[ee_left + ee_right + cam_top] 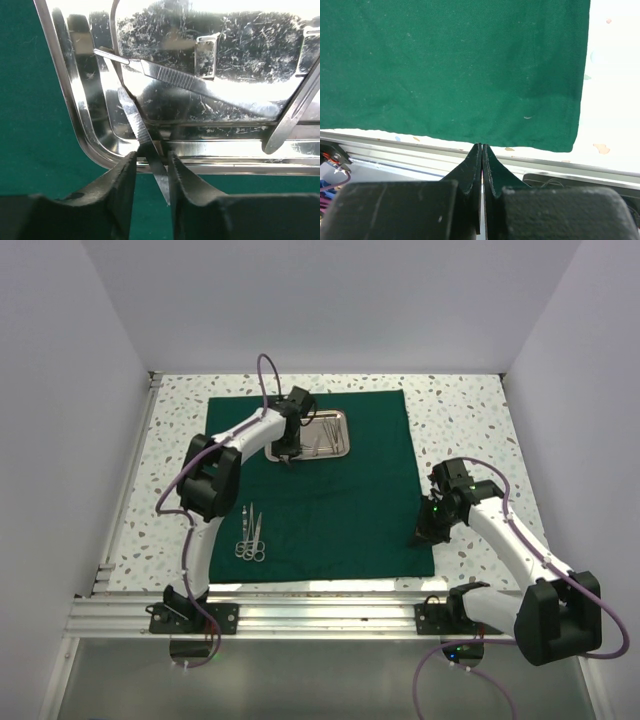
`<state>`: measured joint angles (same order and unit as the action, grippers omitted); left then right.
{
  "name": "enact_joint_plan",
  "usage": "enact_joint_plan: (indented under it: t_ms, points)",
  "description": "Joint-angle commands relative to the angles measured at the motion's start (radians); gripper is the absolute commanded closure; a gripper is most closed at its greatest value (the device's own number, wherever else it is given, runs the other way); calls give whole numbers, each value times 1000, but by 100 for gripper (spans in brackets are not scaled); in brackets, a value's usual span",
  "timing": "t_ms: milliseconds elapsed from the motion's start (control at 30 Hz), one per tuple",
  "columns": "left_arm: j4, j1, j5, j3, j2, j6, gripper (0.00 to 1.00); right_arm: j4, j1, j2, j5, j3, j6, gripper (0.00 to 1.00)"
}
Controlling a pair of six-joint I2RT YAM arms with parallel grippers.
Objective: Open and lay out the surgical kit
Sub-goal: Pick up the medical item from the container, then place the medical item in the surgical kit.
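The dark green cloth (340, 500) lies spread flat as a square sheet. The shiny steel tray (345, 435) sits at its far middle with slim silver instruments inside. Two ring-handled instruments, scissors or forceps (250, 537), lie side by side on the cloth's near left. My left gripper (289, 455) is at the tray's near-left rim (65, 90), its jaws closing around ribbed silver tweezers (142, 130) that slant over the rim. A scalpel-like handle (190, 82) lies in the tray. My right gripper (420, 538) is shut and empty at the cloth's near-right corner (560, 135).
A metal rail (300, 615) runs along the table's near edge, seen just under my right gripper (482, 146). White walls close in the left, back and right. Speckled tabletop (470, 420) shows around the cloth. Another flat instrument (295, 115) leans in the tray's right side.
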<state>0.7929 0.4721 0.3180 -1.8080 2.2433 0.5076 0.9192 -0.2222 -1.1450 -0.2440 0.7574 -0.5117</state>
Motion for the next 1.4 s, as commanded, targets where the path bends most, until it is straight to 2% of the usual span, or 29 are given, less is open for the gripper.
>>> enact_joint_plan:
  t_ms: [0, 33, 100, 133, 200, 233, 400, 633, 767, 867, 933, 1200, 1367]
  points:
    - [-35, -13, -31, 22, 27, 14, 67, 23, 1, -1, 15, 42, 4, 100]
    - [-37, -15, -31, 25, 29, 12, 74, 21, 1, 1, 15, 42, 2, 100]
    - [-40, -20, -34, 26, 30, 11, 79, 18, 1, -1, 15, 42, 1, 100]
    - [-40, -21, -36, 27, 29, 8, 88, 18, 1, -2, 14, 42, 1, 100]
    - [-40, -24, -37, 27, 26, 5, 94, 15, 3, -5, 12, 42, -1, 100]
    - [-41, -26, -39, 26, 22, -1, 100, 12, 3, -5, 9, 40, -2, 100]
    - [-17, -29, -37, -4, -11, -18, 100, -3, 1, -12, 0, 36, -7, 100]
    - [87, -29, -23, -191, -88, -40, 100, -37, 3, -16, -23, 28, -21, 100]
    - [135, -24, -51, -225, -145, -18, 100, -49, 1, -24, -38, 39, -27, 100]
    - [121, -3, -59, -124, -235, 17, 100, -37, 3, -27, -46, 74, -30, 100]
    - [79, 14, -65, 11, -321, 63, 100, -22, 1, -24, -48, 115, -31, 100]
    - [-90, 197, -53, 468, -579, 288, 100, 116, 3, -10, -35, 263, -34, 100]
    - [-123, 322, -37, 562, -591, 382, 100, 190, 4, 24, -41, 298, -47, 100]
